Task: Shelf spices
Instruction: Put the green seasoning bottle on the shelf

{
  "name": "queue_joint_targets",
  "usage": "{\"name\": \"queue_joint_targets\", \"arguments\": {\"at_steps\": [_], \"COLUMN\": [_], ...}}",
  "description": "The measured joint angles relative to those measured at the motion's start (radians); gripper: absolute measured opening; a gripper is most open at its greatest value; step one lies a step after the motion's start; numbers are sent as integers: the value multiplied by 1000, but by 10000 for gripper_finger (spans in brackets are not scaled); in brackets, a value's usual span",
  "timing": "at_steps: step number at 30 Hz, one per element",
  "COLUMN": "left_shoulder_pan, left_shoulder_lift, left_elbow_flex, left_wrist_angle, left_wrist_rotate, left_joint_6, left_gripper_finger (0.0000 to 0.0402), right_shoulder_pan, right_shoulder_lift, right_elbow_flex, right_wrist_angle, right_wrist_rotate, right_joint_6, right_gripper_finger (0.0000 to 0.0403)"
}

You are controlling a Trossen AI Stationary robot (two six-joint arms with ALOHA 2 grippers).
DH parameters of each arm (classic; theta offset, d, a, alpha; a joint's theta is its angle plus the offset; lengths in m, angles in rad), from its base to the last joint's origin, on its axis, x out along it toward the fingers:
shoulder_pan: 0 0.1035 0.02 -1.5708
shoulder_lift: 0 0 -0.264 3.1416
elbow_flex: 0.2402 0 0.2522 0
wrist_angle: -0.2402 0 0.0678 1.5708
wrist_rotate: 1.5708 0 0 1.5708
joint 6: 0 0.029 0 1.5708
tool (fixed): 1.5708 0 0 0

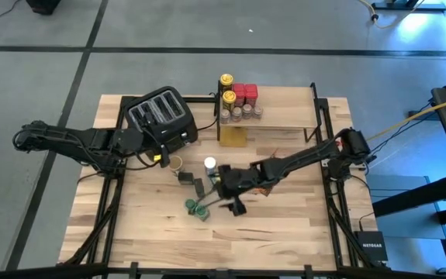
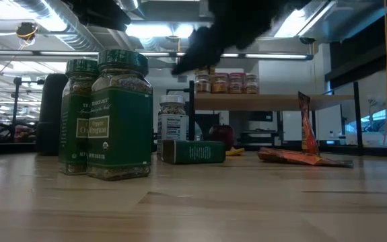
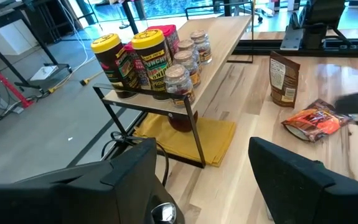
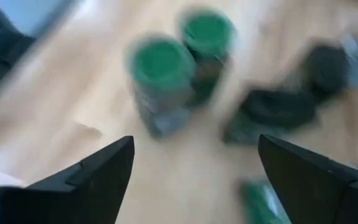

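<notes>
Right tool (image 1: 236,203), fingers spread and holding nothing, hangs at frame centre in the high view above two upright green-lidded jars (image 1: 198,208) on the surface (image 1: 285,232). Left tool (image 1: 159,157), also spread and empty, sits beside the toaster (image 1: 163,116) at upper left. The shelf (image 1: 285,116), upper centre, carries yellow-lidded jars (image 1: 227,89) and red tins (image 1: 245,93).

"Organic Oregano" on green-lidded jar (image 2: 119,114), "NETGEAR" on black box (image 1: 371,246) beside table
</notes>
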Motion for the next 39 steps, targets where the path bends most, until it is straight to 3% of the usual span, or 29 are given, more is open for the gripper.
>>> {"name": "queue_joint_targets", "arguments": {"at_steps": [6, 11, 14, 24, 39], "left_shoulder_pan": [0, 0, 0, 0, 0], "left_shoulder_lift": [0, 0, 0, 0, 0], "left_elbow_flex": [0, 0, 0, 0, 0], "left_wrist_angle": [1, -1, -1, 0, 0], "left_wrist_rotate": [0, 0, 0, 0, 0], "left_joint_6": [0, 0, 1, -5, -7], "left_gripper_finger": [249, 249, 249, 249, 249], "right_shoulder_pan": [46, 43, 44, 28, 22], "right_shoulder_lift": [70, 149, 173, 233, 234], "right_elbow_flex": [1, 0, 0, 0, 0], "right_wrist_angle": [291, 425, 429, 473, 500], "right_wrist_rotate": [49, 43, 3, 15, 58], "right_joint_6": [6, 10, 11, 43, 36], "right_gripper_finger": [349, 349, 349, 345, 247]}}
